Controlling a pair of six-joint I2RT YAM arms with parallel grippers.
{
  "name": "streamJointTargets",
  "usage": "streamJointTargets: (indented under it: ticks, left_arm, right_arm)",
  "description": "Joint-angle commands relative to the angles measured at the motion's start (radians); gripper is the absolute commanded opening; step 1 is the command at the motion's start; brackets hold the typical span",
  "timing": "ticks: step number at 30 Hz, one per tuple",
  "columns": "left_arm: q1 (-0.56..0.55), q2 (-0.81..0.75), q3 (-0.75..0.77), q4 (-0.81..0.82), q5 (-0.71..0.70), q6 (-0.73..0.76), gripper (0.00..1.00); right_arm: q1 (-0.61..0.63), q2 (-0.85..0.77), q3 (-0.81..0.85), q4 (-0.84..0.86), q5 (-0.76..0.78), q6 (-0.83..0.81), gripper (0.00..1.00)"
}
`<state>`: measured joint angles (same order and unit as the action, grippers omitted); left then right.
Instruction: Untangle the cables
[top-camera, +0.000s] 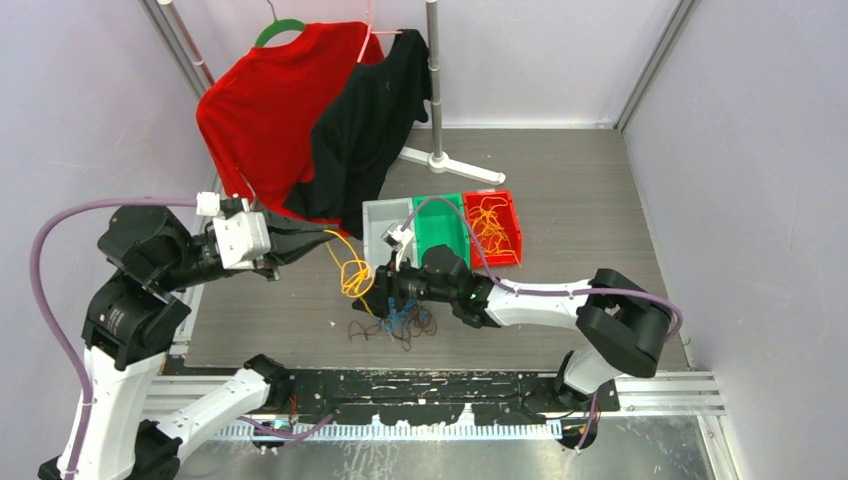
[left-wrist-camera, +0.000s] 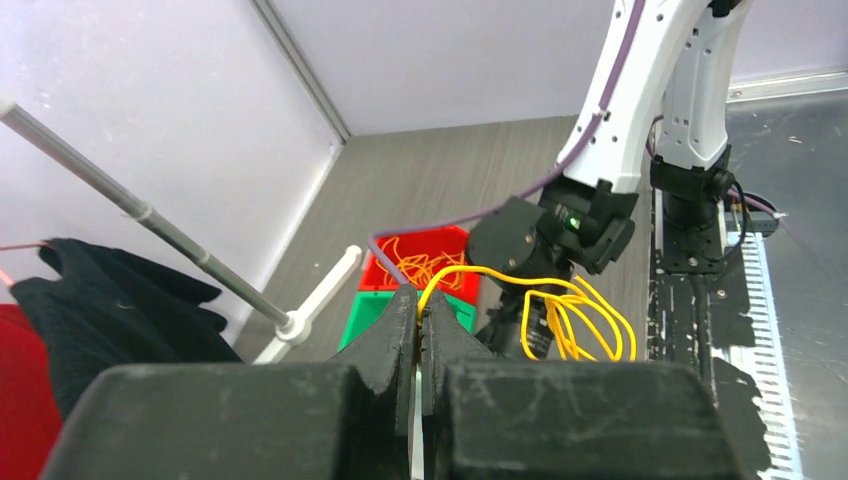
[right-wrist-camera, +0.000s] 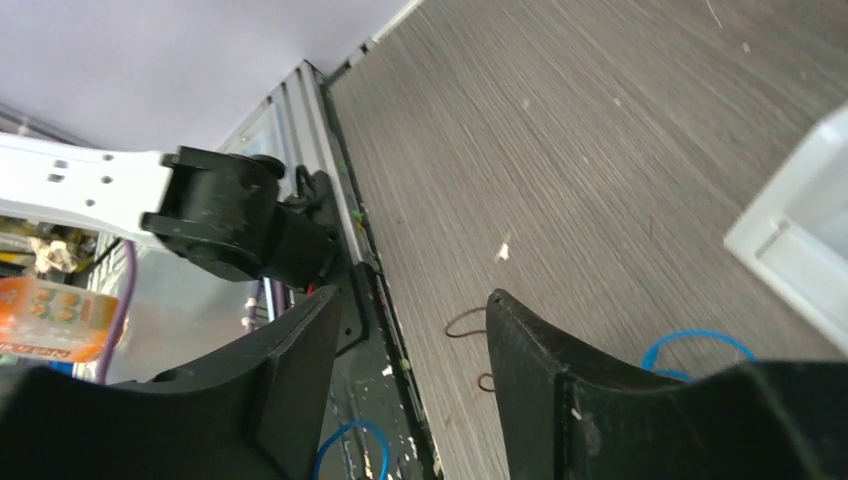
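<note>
My left gripper (top-camera: 327, 238) is shut on one end of a yellow cable (top-camera: 352, 275), whose loops hang down above the table. In the left wrist view the fingertips (left-wrist-camera: 437, 312) pinch that yellow cable (left-wrist-camera: 572, 318) tightly. A tangle of blue and dark brown cables (top-camera: 402, 323) lies on the table near the front edge. My right gripper (top-camera: 385, 298) hovers just over that tangle, jaws apart. In the right wrist view the right gripper (right-wrist-camera: 415, 300) is open with nothing between its fingers. Blue loops (right-wrist-camera: 700, 342) and a brown loop (right-wrist-camera: 465, 322) lie below it.
A grey bin (top-camera: 381, 212), a green bin (top-camera: 437, 232) and a red bin (top-camera: 513, 225) holding orange cables stand side by side mid-table. Behind them a rack (top-camera: 436, 90) carries a red shirt (top-camera: 262, 115) and a black shirt (top-camera: 372, 110). The black rail (top-camera: 440, 385) lines the front edge.
</note>
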<state>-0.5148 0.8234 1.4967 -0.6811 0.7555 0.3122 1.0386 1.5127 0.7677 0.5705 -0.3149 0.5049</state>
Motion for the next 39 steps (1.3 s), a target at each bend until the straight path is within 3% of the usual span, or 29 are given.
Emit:
streamJointTargets:
  ticks: [1,7,12,17,24,29,34,39]
  left_arm:
    - [0.003,0.014,0.069,0.02,-0.033,0.041,0.0]
    - [0.004,0.031,0.12,0.069,-0.085,0.08,0.0]
    - [0.004,0.032,0.146,0.133,-0.149,0.098,0.0]
    - [0.002,0.023,0.136,0.028,-0.114,0.103,0.0]
    - [0.003,-0.04,0.007,-0.057,-0.089,0.12,0.0]
    - [0.004,-0.084,-0.064,-0.081,-0.091,0.147,0.0]
    - [0.004,-0.098,-0.095,-0.104,-0.094,0.173,0.0]
    - [0.004,-0.097,-0.104,-0.124,-0.094,0.196,0.0]
  right_arm:
    - [0.002,0.022,-0.041,0.143,0.089,0.046,0.58]
    - [0.001,0.05,-0.092,0.135,0.204,0.036,0.52]
    - [0.001,0.038,-0.122,0.126,0.276,0.013,0.61]
    - [0.002,-0.072,-0.064,0.049,0.292,-0.034,0.72]
    - [0.001,-0.295,0.104,-0.2,0.245,-0.166,0.85]
    - [0.001,-0.361,0.192,-0.366,0.196,-0.222,0.95]
    - [0.002,-0.417,0.217,-0.433,0.166,-0.263,0.95]
    - [0.002,-0.443,0.256,-0.424,-0.014,-0.222,0.93]
